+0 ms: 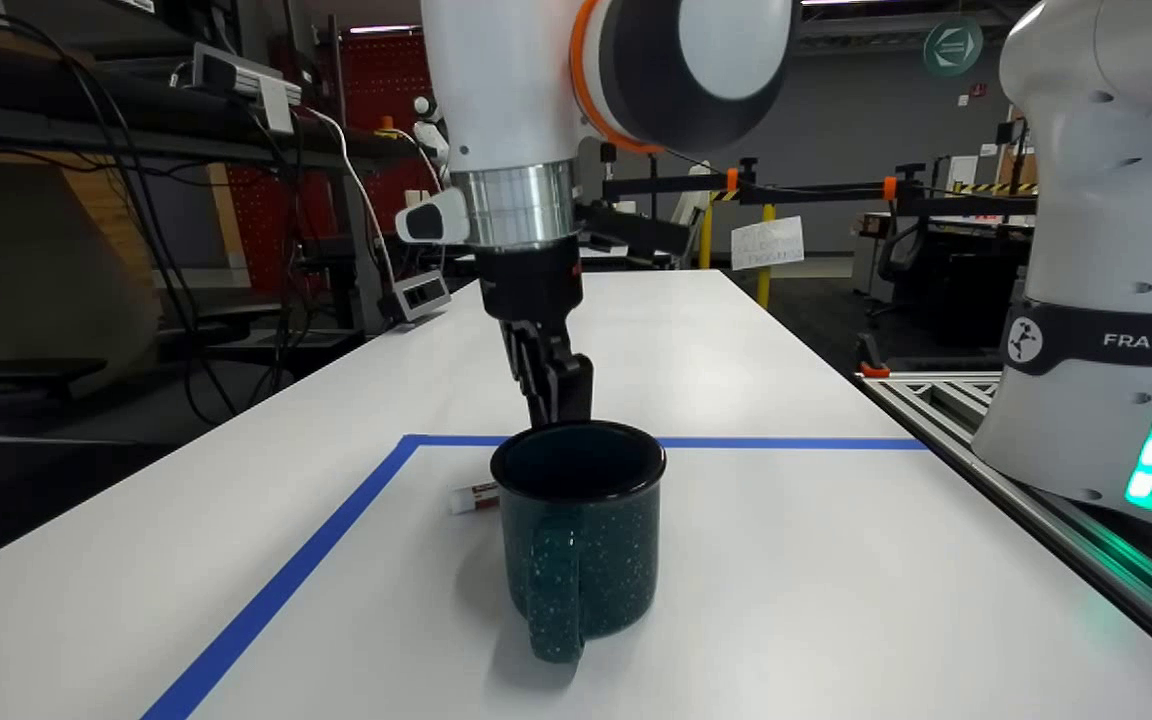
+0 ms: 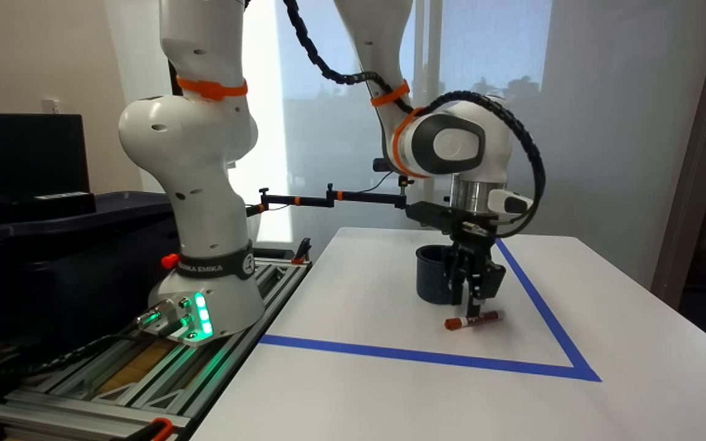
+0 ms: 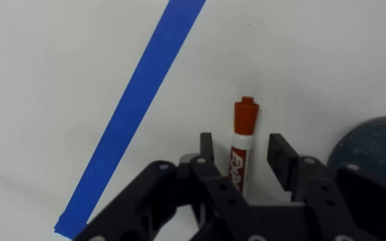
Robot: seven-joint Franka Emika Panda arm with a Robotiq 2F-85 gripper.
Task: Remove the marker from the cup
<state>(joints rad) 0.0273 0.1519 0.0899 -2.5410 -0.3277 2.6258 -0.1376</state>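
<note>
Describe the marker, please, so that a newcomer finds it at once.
On the white table, inside the blue tape, stands a dark speckled mug. Beside it, beneath the open gripper, lies the marker: the only slim stick there, with an orange-red cap.

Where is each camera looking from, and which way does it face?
An exterior view: slightly above the white table, on the handle side of the cup, looking along the table; the arm, fingers and, at picture right, the base show.
An exterior view: from roughly opposite, looking back across the marker toward the cup; arm and fingers show, base at picture left.
Wrist view: on the wrist, facing down at the marker between the open fingers; of the robot, the fingers show.
Shared: both exterior views show cup, marker and blue tape.
</note>
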